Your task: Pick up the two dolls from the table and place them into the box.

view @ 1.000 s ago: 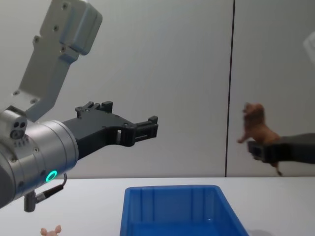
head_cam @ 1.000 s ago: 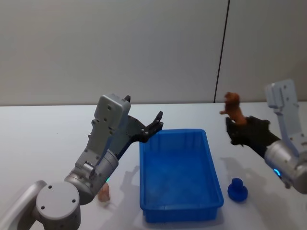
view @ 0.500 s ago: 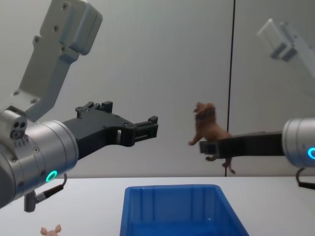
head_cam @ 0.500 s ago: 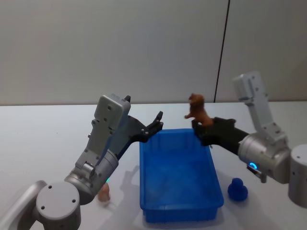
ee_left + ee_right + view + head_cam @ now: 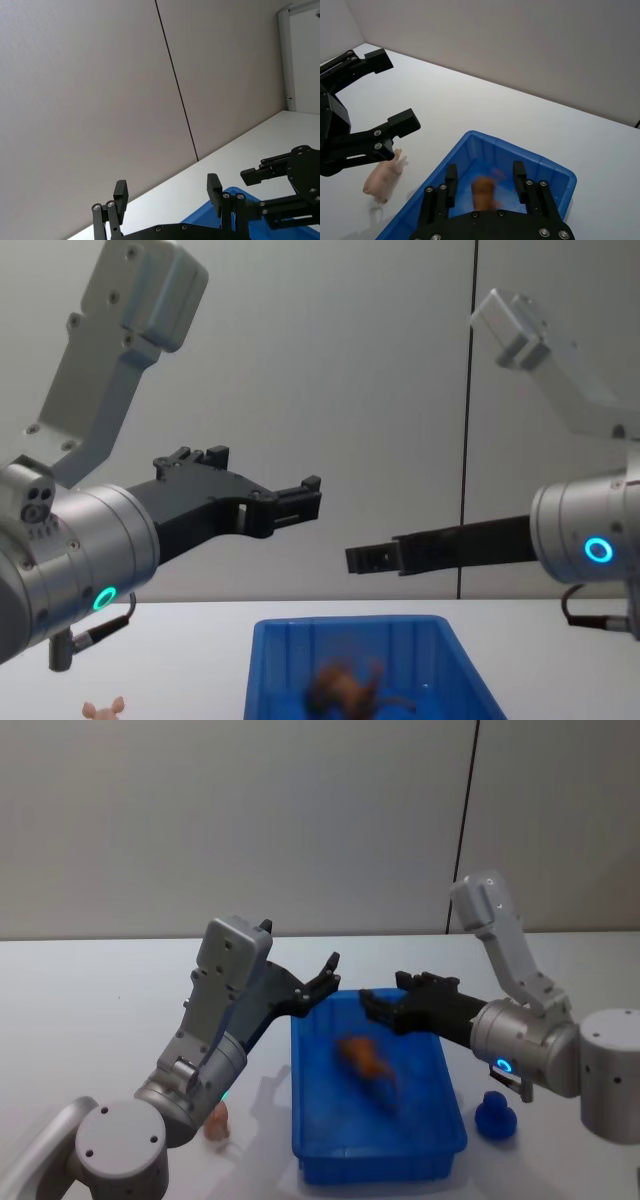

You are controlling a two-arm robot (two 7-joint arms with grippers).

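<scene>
**Head view.** The small dark brown toy animal doll [image 5: 366, 1062] is inside the bright blue rectangular plastic box [image 5: 378, 1154]. It is below the right gripper [image 5: 390, 996], whose jaws stand apart and empty over the box's far end. Cannot tell whether the doll rests on the box floor. The pale pink toy animal doll [image 5: 217, 1123] sits on the flat white table [image 5: 80, 1020], near and left of the box, apart from it. The left gripper [image 5: 328, 972] hangs over the box's far left corner. A small dark blue knob-shaped object [image 5: 494, 1116] sits to the right of the box.

**Left wrist view.** Left jaws are apart with nothing between them.

**Right wrist view.** The brown doll is in the box and the pink doll is outside it on the table.

**Chest view.** Both grippers are high above the box.

**Status.** One doll is in; the pink doll is left to pick and place.
</scene>
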